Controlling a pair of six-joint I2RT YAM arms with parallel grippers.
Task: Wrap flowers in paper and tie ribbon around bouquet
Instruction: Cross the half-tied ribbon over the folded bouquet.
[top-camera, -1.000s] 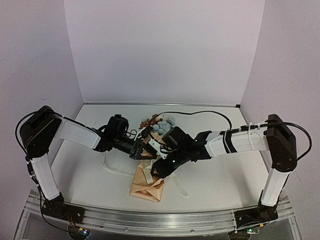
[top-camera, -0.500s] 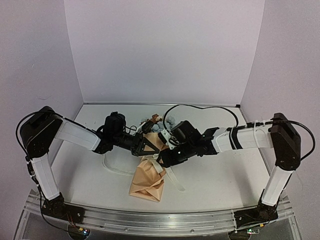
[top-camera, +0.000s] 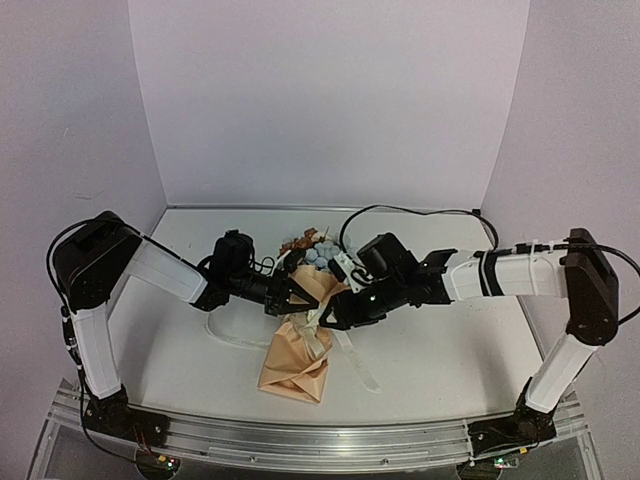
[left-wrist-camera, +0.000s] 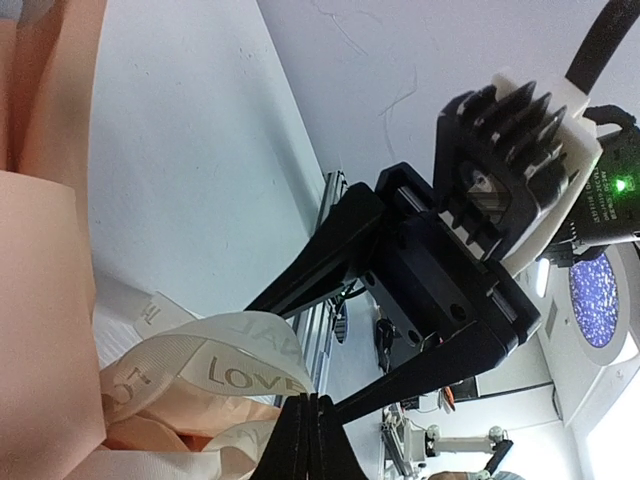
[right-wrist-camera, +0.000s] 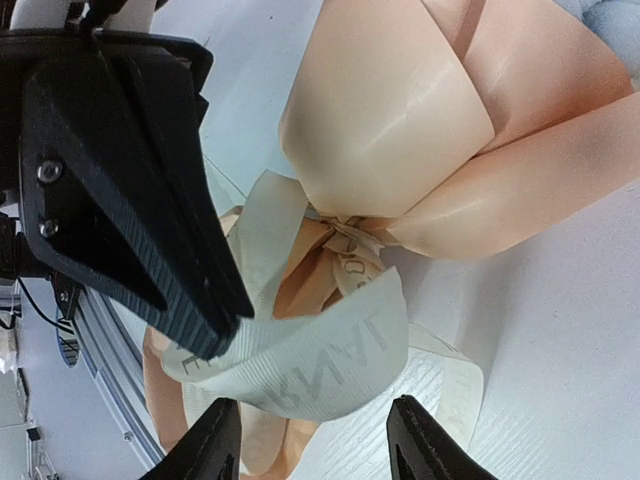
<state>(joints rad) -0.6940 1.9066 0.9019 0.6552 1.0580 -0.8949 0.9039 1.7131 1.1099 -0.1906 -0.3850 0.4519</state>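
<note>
Cream ribbon carries grey printed lettering. I read "LOVE" on the loop nearest the left wrist camera. The letters on the other folds are cut off or reversed and I cannot make them out.

The ribbon is looped at the narrow waist of the bouquet, which lies on the white table between the two arms. Its tan paper points toward the bases and the blue and brown flowers toward the back wall. One ribbon tail trails off the paper to the right.

Left gripper: fingers pressed together, pinching an edge of the ribbon loop. Right gripper: fingers spread, with the loop just ahead of the tips and nothing clamped. The two grippers face each other over the waist of the bouquet, close together.

Against one second ago:
- The right gripper has backed off the lower paper and now sits higher, nearer the flowers.
- The right forearm has swung out and its cable arches taller.
- The left shoulder has shifted slightly inward.
- The left gripper has barely moved.
- The bouquet has stayed put.
</note>
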